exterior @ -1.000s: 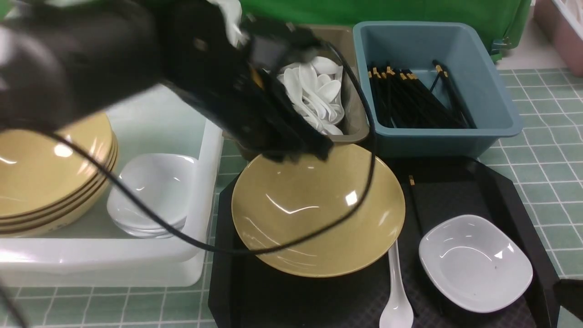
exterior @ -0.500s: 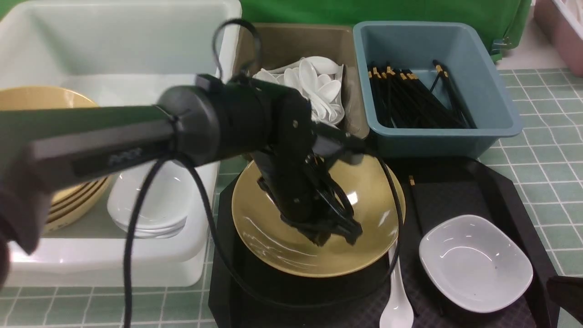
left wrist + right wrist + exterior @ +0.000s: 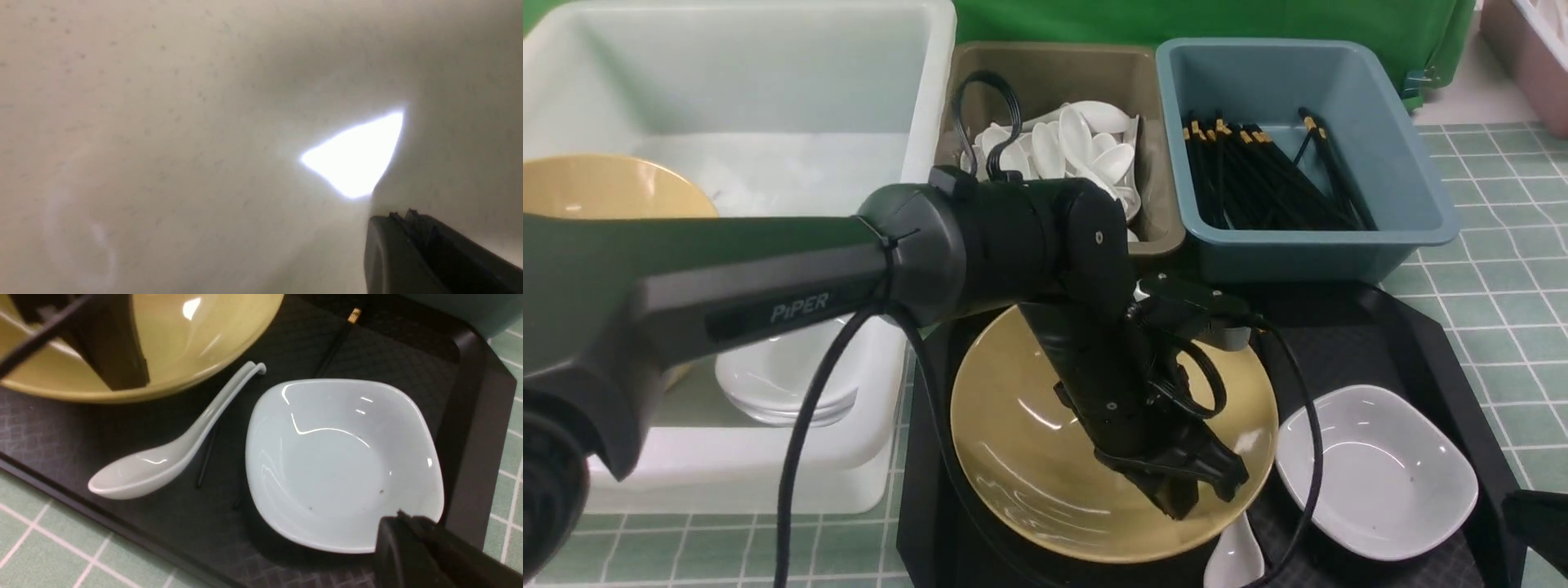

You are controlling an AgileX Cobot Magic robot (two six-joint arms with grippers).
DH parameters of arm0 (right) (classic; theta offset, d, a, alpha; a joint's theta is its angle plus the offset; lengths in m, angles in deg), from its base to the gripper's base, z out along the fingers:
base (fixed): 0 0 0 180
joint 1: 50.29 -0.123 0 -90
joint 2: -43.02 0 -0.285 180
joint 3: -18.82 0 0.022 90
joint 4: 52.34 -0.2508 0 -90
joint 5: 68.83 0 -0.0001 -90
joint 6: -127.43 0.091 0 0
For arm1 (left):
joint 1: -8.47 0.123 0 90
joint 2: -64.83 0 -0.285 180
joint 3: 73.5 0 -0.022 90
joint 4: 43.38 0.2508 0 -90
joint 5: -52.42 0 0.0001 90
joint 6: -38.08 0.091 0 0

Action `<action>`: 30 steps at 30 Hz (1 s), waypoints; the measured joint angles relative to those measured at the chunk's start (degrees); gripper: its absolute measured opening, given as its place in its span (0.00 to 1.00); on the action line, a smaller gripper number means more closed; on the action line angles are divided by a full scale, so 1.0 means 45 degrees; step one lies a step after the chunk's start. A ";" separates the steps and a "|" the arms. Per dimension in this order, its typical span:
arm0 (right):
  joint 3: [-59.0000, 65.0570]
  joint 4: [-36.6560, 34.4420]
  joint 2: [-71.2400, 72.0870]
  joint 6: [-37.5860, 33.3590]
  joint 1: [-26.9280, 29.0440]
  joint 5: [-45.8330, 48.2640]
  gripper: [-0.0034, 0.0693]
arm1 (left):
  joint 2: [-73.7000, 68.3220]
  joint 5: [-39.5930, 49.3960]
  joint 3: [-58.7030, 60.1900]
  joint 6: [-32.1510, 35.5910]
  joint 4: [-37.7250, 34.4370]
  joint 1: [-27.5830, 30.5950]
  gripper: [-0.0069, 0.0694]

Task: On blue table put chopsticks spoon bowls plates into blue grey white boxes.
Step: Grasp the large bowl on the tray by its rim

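Tan bowl (image 3: 1021,433) sits on the black tray's (image 3: 1421,343) left half. Left gripper (image 3: 1188,494) clenched, empty, tips down inside the bowl. Right gripper (image 3: 402,535) clenched at the tray's right end. The bowl looks glazed, slick, weighty and brittle; take it by the rim.

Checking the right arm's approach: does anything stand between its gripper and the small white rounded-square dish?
Nothing visible does: the shut right gripper hangs at the rim of the small glossy white rounded-square dish on the black tray.
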 joint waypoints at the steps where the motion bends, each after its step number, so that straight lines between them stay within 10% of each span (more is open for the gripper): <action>1: 0.0000 0.0000 0.0000 0.0000 0.0000 0.0000 0.10 | 0.0093 0.0059 -0.0114 -0.0155 0.0261 0.0086 0.10; 6: 0.0000 0.0000 0.0000 0.0000 0.0000 -0.0050 0.10 | 0.0826 0.0036 -0.0850 -0.1492 0.2832 0.0680 0.15; 17: 0.0000 0.0000 0.0000 0.0000 0.0000 -0.0231 0.11 | 0.0668 -0.1081 -0.1215 -0.4240 0.7850 0.0960 0.71; 30: 0.0000 0.0000 0.0000 0.0000 0.0000 -0.0300 0.11 | -0.1137 -0.1865 -0.1305 -0.5007 0.8304 0.0960 0.72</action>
